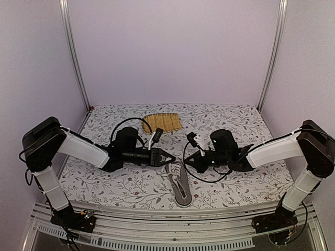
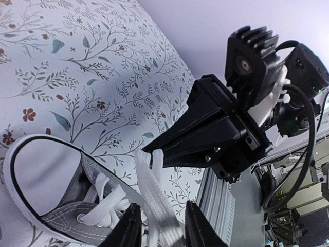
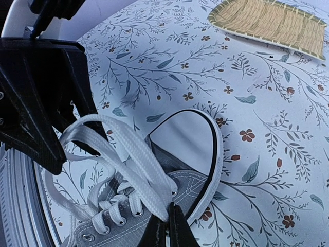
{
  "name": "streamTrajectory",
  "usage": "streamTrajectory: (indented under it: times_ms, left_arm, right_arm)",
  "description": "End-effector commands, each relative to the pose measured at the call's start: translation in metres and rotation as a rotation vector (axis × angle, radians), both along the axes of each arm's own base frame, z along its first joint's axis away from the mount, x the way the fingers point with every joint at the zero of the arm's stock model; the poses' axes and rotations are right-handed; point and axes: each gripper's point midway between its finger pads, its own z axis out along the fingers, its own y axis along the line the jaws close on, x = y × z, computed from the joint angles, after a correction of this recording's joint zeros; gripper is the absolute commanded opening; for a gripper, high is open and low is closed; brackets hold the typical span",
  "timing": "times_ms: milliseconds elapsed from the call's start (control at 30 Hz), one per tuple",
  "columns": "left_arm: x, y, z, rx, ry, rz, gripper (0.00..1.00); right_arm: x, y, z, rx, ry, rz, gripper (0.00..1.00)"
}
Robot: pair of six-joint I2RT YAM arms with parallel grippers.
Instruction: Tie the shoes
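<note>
Shoe: the grey sneaker (image 1: 181, 187) is lying on the table (image 1: 246, 123) near its front edge, just below and between the two arms' tips; well apart from the bamboo mat (image 1: 163, 122)
Lace: the white lace (image 3: 128, 154) is rising off the eyelets in a slack loop between the two arms
Left gripper (image 2: 159, 229): jaws are standing parted; a flat strand is running through the gap, seemingly not pinched
Right gripper (image 3: 167, 229): jaws are clenching on a strand of the lace at the side of the toe
Step in hand: judged to be mid-knot, with a loop raised but not cinched
Next move: probably calling for the left jaws to be gripping a strand again, then both arms drawing apart to be tightening; a loose strand could be slipping free
</note>
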Motion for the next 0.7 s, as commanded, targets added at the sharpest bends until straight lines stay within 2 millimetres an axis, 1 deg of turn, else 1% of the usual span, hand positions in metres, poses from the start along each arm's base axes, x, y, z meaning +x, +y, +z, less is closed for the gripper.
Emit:
streamTrajectory:
  times_ms: [0,67,167,233,300,333,400,533,667]
  left_arm:
    - [0.012,-0.002,0.001,0.001,-0.014,0.015,0.28]
    - [0.013,-0.003,0.000,0.003,-0.012,0.017,0.23]
    - [0.013,-0.003,0.001,0.000,-0.017,0.020,0.07]
    - [0.013,-0.002,0.002,-0.001,-0.022,0.022,0.00]
    - [0.012,-0.001,0.002,-0.001,-0.023,0.020,0.00]
    - [0.011,-0.001,0.002,-0.002,-0.023,0.018,0.00]
    - [0.010,0.000,0.003,-0.004,-0.022,0.014,0.00]
    - [0.007,0.001,0.003,-0.004,-0.023,0.010,0.00]
    - [0.008,0.001,0.005,-0.008,-0.026,0.010,0.00]
  right_arm:
    - [-0.001,0.006,0.024,0.047,-0.042,0.042,0.02]
    - [-0.002,0.006,0.023,0.045,-0.044,0.045,0.02]
    - [0.000,0.003,0.022,0.032,-0.051,0.025,0.03]
    - [0.004,-0.002,0.021,0.022,-0.054,-0.005,0.07]
    - [0.004,-0.005,0.025,0.028,-0.058,-0.020,0.17]
    - [0.003,-0.007,0.027,0.035,-0.059,-0.022,0.24]
    - [0.003,-0.011,0.033,0.058,-0.065,-0.022,0.32]
    - [0.000,-0.016,0.040,0.117,-0.064,0.013,0.37]
    - [-0.008,-0.006,0.048,0.161,-0.063,0.098,0.39]
